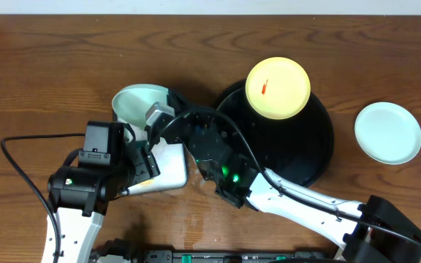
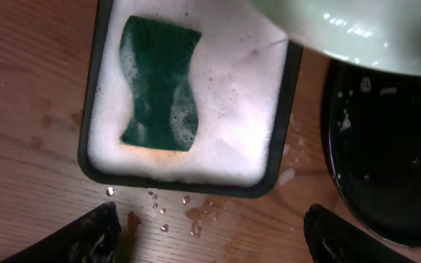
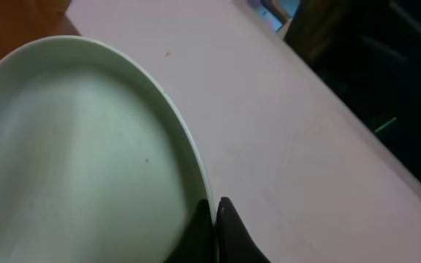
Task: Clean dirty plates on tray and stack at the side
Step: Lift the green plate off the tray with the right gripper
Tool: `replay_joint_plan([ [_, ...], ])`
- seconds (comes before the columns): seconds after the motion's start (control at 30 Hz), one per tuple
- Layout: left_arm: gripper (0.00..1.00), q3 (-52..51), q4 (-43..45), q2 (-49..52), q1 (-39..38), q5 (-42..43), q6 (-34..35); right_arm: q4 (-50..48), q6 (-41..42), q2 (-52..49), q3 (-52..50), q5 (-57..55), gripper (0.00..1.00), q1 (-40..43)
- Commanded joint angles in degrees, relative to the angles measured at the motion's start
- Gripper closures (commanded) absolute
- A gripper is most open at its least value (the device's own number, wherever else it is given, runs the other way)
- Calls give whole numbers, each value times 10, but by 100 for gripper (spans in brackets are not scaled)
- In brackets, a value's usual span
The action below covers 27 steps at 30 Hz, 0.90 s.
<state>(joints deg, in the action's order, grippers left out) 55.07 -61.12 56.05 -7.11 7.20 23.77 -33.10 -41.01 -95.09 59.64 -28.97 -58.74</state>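
Brown wooden tabletop seen from above, with a large round glossy black tray [image 1: 309, 157] as the landmark; a pale yellow plate [image 1: 278, 88] bearing a small red smear sits on the tray's far rim; a pale mint plate [image 1: 388, 132] lies on the wood to the right of the tray, apart from it; a second mint plate [image 1: 139, 102] is held tilted in the air to the left of the tray, and no red mark can be made out on it; the right gripper [image 3: 213, 219] is clamped shut on that plate's rim. Just left of the tray lies a white, dark-rimmed soap tray [image 2: 93, 109] full of foam, with a green sponge [image 2: 159, 84] flat in it; water drops [image 2: 188, 201] dot the wood beside it. The left gripper [image 2: 221, 234] hovers over the soap tray's near edge, jaws wide apart and empty. The step in hand looks to be taking up the sponge; to do it well, the left gripper should probably centre over the sponge's narrow waist, come straight down, and close across it without catching the soap tray's rim, while the right arm holds the plate steady.
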Motion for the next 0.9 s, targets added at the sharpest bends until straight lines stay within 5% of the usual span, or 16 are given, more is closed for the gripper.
replay_joint_plan([
  [0.0, 19, 12, -1, 0, 3, 1, 3, -10, -30, 12, 14, -10, 99, -2],
  [0.87, 19, 12, -1, 0, 3, 1, 3, -20, -25, 12, 14, -10, 99, -2],
])
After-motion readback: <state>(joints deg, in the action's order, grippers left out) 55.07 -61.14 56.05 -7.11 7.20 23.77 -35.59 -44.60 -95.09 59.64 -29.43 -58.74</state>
